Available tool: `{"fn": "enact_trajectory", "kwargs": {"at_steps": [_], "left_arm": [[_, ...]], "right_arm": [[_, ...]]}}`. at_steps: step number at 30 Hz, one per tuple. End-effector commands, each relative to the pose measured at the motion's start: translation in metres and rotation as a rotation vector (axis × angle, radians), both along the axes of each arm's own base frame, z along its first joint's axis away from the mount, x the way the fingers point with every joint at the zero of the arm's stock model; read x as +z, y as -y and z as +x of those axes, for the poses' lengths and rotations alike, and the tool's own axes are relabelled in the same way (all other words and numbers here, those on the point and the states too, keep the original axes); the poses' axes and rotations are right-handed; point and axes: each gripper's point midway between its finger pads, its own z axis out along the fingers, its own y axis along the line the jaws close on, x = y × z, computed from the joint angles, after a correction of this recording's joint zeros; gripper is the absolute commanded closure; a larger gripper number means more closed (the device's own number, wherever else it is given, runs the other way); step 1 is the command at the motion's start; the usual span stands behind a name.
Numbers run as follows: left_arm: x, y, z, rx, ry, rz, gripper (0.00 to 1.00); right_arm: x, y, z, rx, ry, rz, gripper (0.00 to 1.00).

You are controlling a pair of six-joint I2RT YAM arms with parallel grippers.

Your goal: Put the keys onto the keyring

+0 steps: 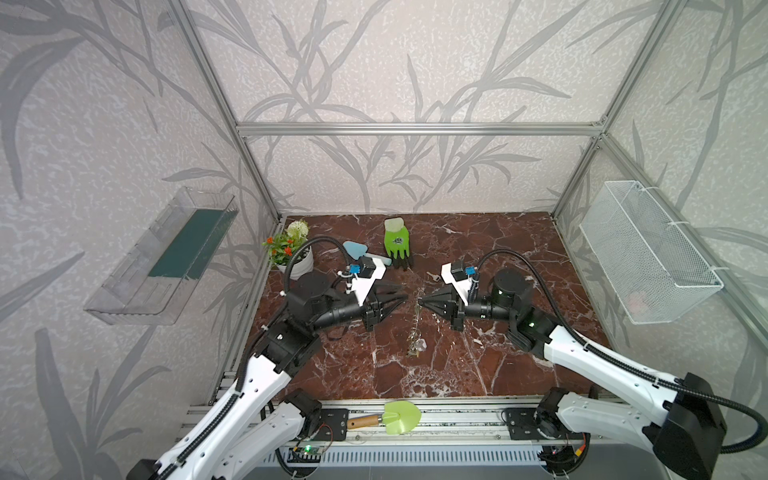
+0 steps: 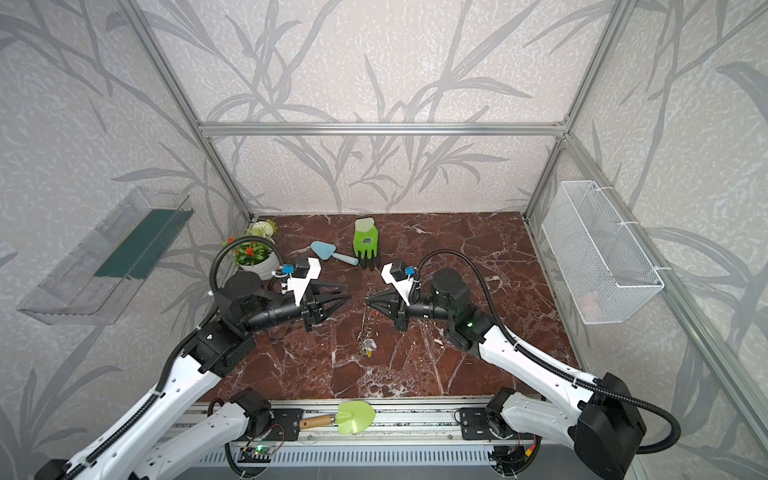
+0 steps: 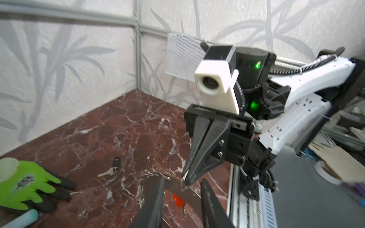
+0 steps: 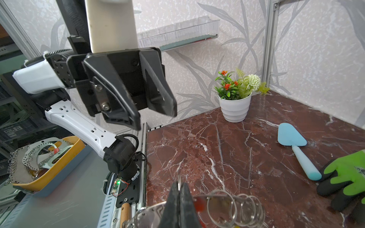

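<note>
Grey, flat metal keyring hangs edge-on near the middle of the red marble desk. The right end effector holds it up by the top. In the right wrist view its black fingers are pressed together on a small split ring at the rim. A row of small steel split rings fans out beside them. Silver keys dangle at the keyring's lower end; whether they touch the desk cannot be told. A red plastic tag shows under the grey band.

The left end effector faces it with its fingers apart. In both top views its tips stop just short of the keyring, leaving a narrow gap.

One loose silver key with a black tag lies flat behind that gap. A green and black work glove, a pale blue plastic trowel and a white flower pot crowd the back left. The right side up to the aluminium frame and the front strip lie bare. A lime-green shovel rests on the front rail.
</note>
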Motion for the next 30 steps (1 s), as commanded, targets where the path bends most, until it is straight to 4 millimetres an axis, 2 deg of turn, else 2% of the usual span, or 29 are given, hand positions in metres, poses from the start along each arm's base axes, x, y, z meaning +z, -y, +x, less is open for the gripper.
{"fn": "enact_trajectory", "kwargs": {"at_steps": [1, 7, 11, 18, 30], "left_arm": [[0.010, -0.015, 0.012, 0.136, -0.003, -0.113, 0.60], [-0.006, -0.012, 0.011, 0.114, -0.059, -0.217, 0.48], [-0.008, -0.003, 0.013, 0.065, -0.086, -0.238, 0.47], [-0.009, 0.009, 0.007, -0.010, -0.085, -0.253, 0.52], [-0.016, 0.028, -0.002, -0.076, -0.102, -0.210, 0.60]], "right_arm": [[0.035, 0.007, -0.003, -0.001, 0.054, 0.111, 1.00], [0.043, 0.010, -0.007, 0.034, 0.034, 0.171, 1.00], [0.047, 0.009, -0.011, 0.076, 0.019, 0.201, 1.00], [0.054, 0.010, -0.009, 0.119, 0.000, 0.262, 1.00], [0.053, 0.006, -0.006, 0.139, -0.020, 0.270, 1.00]]}}
